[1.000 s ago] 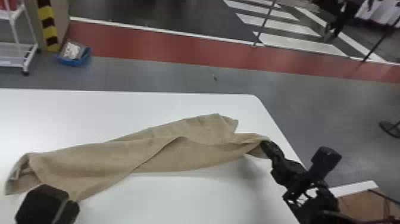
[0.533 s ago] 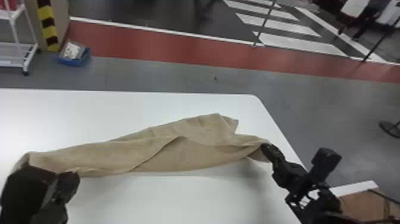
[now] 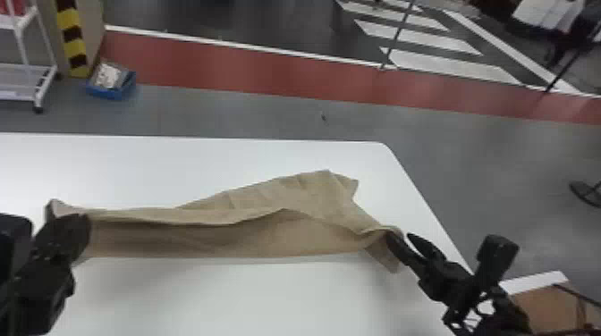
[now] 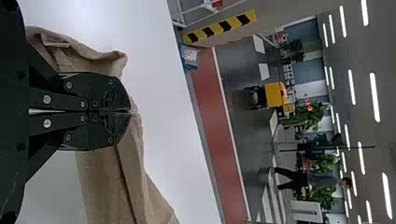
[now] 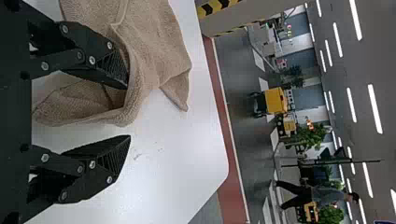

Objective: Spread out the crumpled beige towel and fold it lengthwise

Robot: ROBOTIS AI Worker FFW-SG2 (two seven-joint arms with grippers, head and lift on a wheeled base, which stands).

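From my seat, my left gripper point(image 4: 131, 111) pinches the towel point(image 3: 313, 223) toward nine o'clock over the table point(image 3: 268, 304); my right gripper point(image 5: 129, 112) gapes at its four-o'clock corner. Light, limp cloth: I'd pinch that hem deep.

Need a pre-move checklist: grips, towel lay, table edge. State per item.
1. Left gripper shut on the towel: ok.
2. Right gripper shut on the towel: not ok, fingers apart, one against the cloth.
3. Towel spread flat: not ok, ridges and overlapping folds run along it.
4. Towel inside the right-hand edge of the table: ok.
5. Layers under the folds lying smooth: cannot tell, hidden by the cloth on top.
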